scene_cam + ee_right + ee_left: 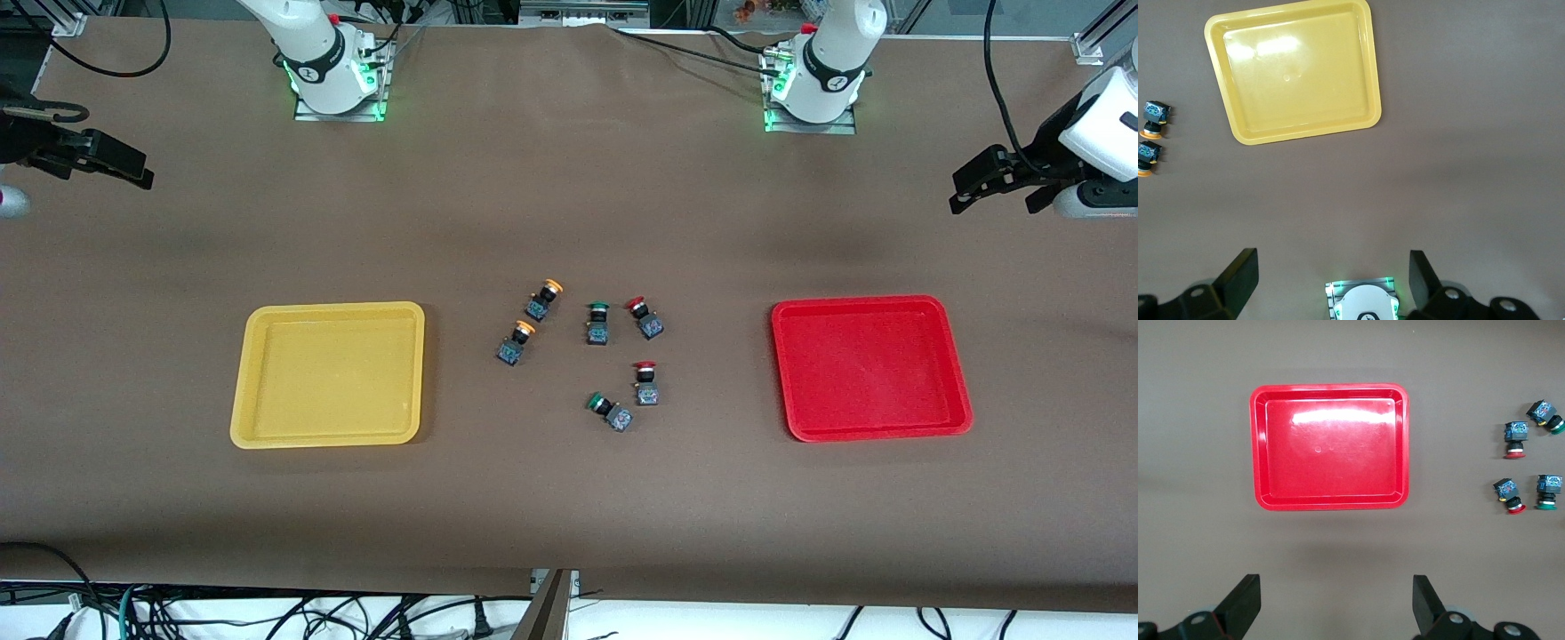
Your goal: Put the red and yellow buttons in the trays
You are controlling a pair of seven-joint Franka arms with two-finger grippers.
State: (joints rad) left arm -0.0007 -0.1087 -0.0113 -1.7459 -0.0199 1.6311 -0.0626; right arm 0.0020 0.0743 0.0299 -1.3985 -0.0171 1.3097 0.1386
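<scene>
Two yellow-capped buttons [544, 299] [516, 343] and two red-capped buttons [645, 318] [645, 382] lie on the brown table between the trays. The yellow tray [329, 373] is toward the right arm's end, the red tray [869, 366] toward the left arm's end; both hold nothing. My left gripper [991, 200] hangs open and empty over the table's left-arm end. My right gripper [124, 169] hangs open and empty over the right-arm end. The left wrist view shows its open gripper [1337, 600], the red tray [1330, 447] and the red buttons [1515, 440] [1508, 495]. The right wrist view shows its open gripper [1333, 277], the yellow tray [1295, 70] and the yellow buttons [1153, 117] [1147, 157].
Two green-capped buttons [597, 322] [610, 411] lie among the red and yellow ones, also in the left wrist view [1546, 415] [1547, 491]. The arm bases [333, 71] [813, 84] stand along the table's edge farthest from the front camera. Cables hang below the table's nearest edge.
</scene>
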